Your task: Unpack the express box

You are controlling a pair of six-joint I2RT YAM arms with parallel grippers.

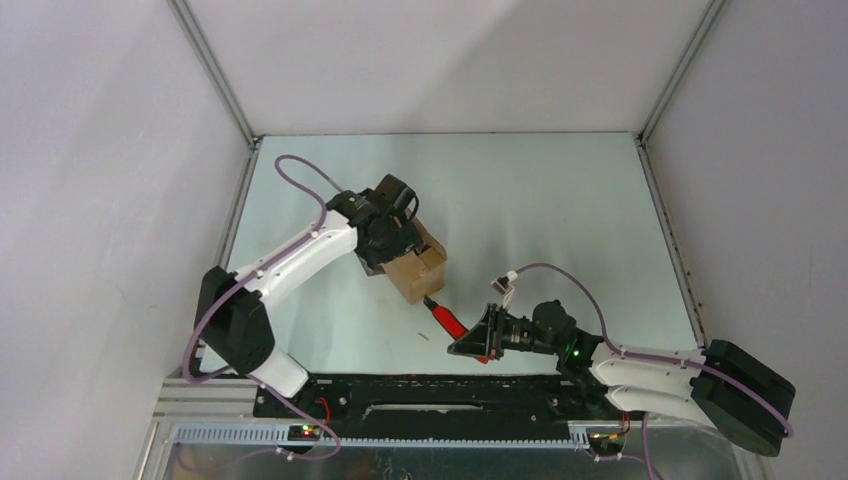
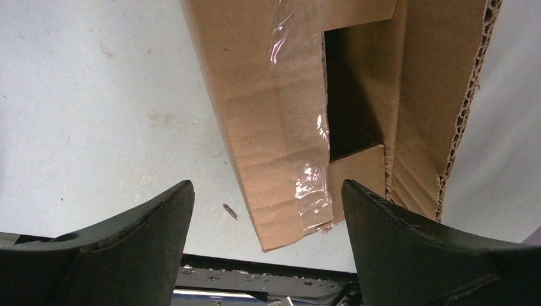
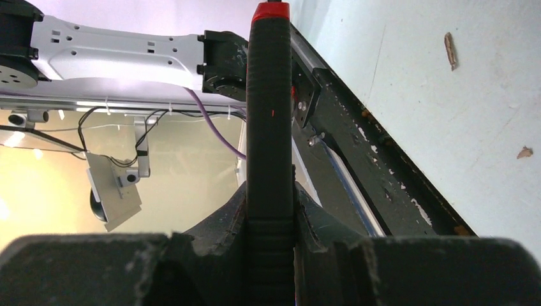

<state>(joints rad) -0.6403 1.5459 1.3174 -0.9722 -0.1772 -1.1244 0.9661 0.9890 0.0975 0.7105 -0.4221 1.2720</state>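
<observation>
Scuffed pale table, white walls, L hand released by express box, R hand grasping knife

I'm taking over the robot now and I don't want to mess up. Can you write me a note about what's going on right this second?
Left pincer: open, straddling a corner of the express box, not gripping it.
Right pincer: shut on the red-and-black knife, which reaches toward the box.
Box: beneath the left pincer; it looks to rest on the table.
Done: the clear tape looks split, and a dark gap shows between the flaps.
Left: fold the flaps back and take out what's inside. The contents can't be seen yet.
</observation>
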